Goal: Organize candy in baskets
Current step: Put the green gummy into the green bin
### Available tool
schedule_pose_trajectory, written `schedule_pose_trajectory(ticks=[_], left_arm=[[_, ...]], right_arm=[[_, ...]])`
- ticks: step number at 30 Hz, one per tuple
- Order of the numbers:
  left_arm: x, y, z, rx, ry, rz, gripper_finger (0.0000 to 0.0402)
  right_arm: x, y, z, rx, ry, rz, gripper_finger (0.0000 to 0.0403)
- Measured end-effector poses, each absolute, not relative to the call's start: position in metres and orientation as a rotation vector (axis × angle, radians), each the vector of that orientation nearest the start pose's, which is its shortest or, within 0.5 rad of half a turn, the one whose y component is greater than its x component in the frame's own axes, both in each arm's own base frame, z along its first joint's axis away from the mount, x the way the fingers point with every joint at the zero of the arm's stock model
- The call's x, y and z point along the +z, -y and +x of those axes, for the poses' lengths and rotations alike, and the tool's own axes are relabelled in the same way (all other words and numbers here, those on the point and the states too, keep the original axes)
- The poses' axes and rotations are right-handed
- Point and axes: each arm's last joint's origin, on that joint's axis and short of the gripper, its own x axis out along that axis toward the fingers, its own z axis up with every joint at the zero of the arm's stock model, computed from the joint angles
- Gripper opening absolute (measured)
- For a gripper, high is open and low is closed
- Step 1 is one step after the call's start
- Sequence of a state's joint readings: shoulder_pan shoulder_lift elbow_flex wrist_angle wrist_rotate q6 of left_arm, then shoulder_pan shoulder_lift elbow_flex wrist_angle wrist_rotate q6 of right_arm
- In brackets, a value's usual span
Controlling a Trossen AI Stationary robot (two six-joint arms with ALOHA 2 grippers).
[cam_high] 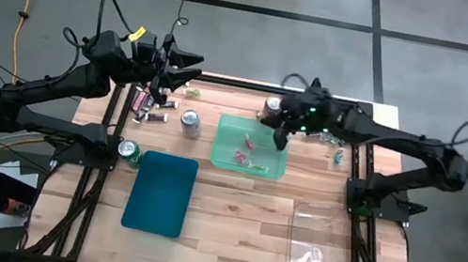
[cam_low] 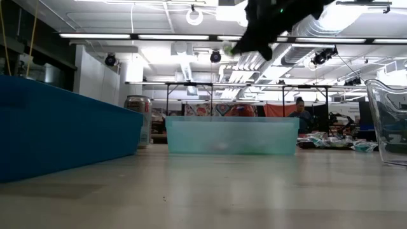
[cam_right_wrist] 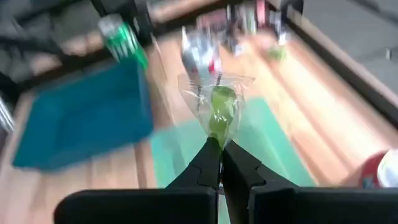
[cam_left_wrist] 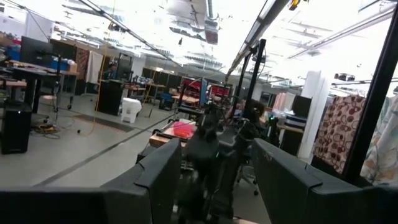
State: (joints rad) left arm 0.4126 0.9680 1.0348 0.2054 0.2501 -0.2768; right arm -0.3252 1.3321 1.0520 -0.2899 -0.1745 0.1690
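My right gripper (cam_high: pixel 282 139) hovers above the far right part of the translucent light green basket (cam_high: pixel 250 146), shut on a green candy in a clear wrapper (cam_right_wrist: pixel 221 109). In the low view this gripper (cam_low: pixel 245 43) hangs high over that basket (cam_low: pixel 232 135). Red and pink candies (cam_high: pixel 242 158) lie inside the green basket. The dark teal basket (cam_high: pixel 160 193) and the clear basket (cam_high: pixel 319 250) sit nearer the table's near edge. More candy lies at the far left (cam_high: pixel 150 106) and far right (cam_high: pixel 337 151). My left gripper (cam_high: pixel 178 65) is open, raised over the far left corner. My right gripper pinches the green candy by the twisted end of its clear wrapper (cam_right_wrist: pixel 216 135), between the two fingertips (cam_right_wrist: pixel 205 163). The fingers slant down from the table's right side. The candy is lifted clear, sticking out beyond the fingertips over the green basket.
Soda cans stand on the table: a silver one (cam_high: pixel 190 122) left of the green basket, a green one (cam_high: pixel 129 150) by the teal basket's far left corner, a red one (cam_high: pixel 272 107) behind the green basket. Bare wood lies between the teal and clear baskets.
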Motion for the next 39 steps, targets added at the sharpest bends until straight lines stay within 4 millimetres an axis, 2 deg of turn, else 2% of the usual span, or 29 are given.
schedule_pose_trajectory(ticks=[10,18,23,32,35,39], left_arm=[[0.422,-0.075,0.189,0.126,0.268,-0.189,0.0184],[0.420,-0.075,0.190,0.129,0.251,-0.196,0.0184],[0.420,-0.075,0.190,0.129,0.251,-0.196,0.0184],[0.420,-0.075,0.190,0.129,0.251,-0.196,0.0184],[0.420,-0.075,0.190,0.129,0.251,-0.196,0.0184],[0.420,-0.075,0.190,0.129,0.251,-0.195,0.0184]], right_arm=[[0.234,0.092,0.296,-0.190,-0.906,0.351,0.0000],[0.196,0.082,0.313,-0.144,-1.048,0.343,0.0000],[0.174,0.079,0.319,-0.183,-1.123,0.314,0.0000],[0.167,0.080,0.319,-0.241,-1.160,0.330,0.0010],[0.166,0.080,0.318,-0.245,-1.175,0.338,0.0038],[0.166,0.079,0.317,-0.247,-1.187,0.342,0.0099]])
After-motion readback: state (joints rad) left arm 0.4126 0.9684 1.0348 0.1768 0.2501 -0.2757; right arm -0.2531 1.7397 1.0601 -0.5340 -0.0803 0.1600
